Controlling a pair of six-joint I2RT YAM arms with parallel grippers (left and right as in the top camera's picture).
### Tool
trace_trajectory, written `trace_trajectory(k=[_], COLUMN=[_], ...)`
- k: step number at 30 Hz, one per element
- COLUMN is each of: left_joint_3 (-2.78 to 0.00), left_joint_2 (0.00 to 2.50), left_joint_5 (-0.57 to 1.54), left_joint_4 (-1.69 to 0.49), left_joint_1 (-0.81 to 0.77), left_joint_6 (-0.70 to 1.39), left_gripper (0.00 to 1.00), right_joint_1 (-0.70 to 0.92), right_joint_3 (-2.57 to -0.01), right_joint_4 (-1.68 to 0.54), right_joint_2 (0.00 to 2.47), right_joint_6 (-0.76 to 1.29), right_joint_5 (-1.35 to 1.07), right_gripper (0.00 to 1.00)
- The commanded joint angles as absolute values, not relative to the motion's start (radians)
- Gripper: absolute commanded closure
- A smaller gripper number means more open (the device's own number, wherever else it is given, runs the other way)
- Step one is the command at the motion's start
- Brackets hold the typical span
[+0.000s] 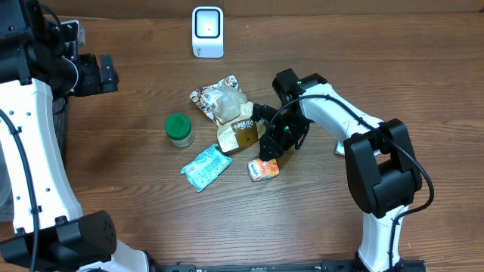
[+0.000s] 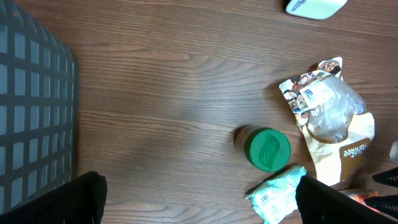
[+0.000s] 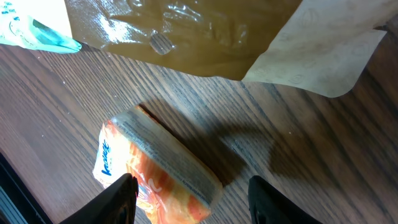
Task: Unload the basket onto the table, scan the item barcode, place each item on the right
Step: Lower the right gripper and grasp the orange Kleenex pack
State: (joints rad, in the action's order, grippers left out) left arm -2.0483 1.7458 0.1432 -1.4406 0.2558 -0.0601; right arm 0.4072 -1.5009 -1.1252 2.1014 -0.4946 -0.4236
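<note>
Although the right pincer (image 3: 193, 182) hangs low over the orange packet (image 1: 264, 169), nothing is lifted yet, so the scan looks to be at its opening step. The packet lies flat on the worktop (image 1: 136, 91), just beside the lower edge of the brown snack bag (image 1: 231, 113) and well apart from the white scanner (image 1: 208, 32) at the far edge. That pincer stands about half spread, one finger over the packet and the other off to its side, gripping nothing. The left pincer (image 2: 199, 186) is spread wide and empty, off to the side near the basket.

Still to do, as I judge it: close on the packet, raise it, carry it to the scanner and turn the code toward it — no barcode shows on the packet from here.

From overhead the packet's long axis runs roughly side to side, slightly tilted; in the right wrist view it lies on a diagonal across the gap between the fingers.
</note>
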Motion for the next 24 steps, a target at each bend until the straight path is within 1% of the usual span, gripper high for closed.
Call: trace_trajectory(k=[1,11,15,21,23,24], left_joint_3=[-2.043,-2.043,-2.043,-2.043,-2.043,-2.043], left_joint_2=[1.747,1.747,1.747,1.747,1.747,1.747], left_joint_5=[0.154,0.154,0.154,0.154,0.154,0.154], left_joint_4=[-1.439,-1.439,-1.439,-1.439,-1.439,-1.439], left_joint_1=[0.257,0.257,0.257,0.257,0.257,0.257], left_joint_6=[-0.082,-0.082,-0.082,-0.082,-0.082,-0.082], left_gripper=[0.0,0.0,0.0,0.0,0.0,0.0], right_joint_1=[0.406,0.406,0.406,0.405,0.404,0.404], right_joint_3=[-1.491,-1.487,-1.449,-1.414,-1.414,-1.414], right_joint_4=[-1.119,-1.106,-1.073,-1.074,-1.074,-1.074], right_joint_2=[2.105,2.106,2.106,2.106,2.106,2.106], right_joint_6=[-0.503,-0.503,-0.503,-0.503,-0.502,-0.499], right_joint_5=[-0.448,-0.453,-0.473,-0.472,-0.472,-0.473], right_gripper=[0.45,0.46,0.45,0.47,0.55,0.66])
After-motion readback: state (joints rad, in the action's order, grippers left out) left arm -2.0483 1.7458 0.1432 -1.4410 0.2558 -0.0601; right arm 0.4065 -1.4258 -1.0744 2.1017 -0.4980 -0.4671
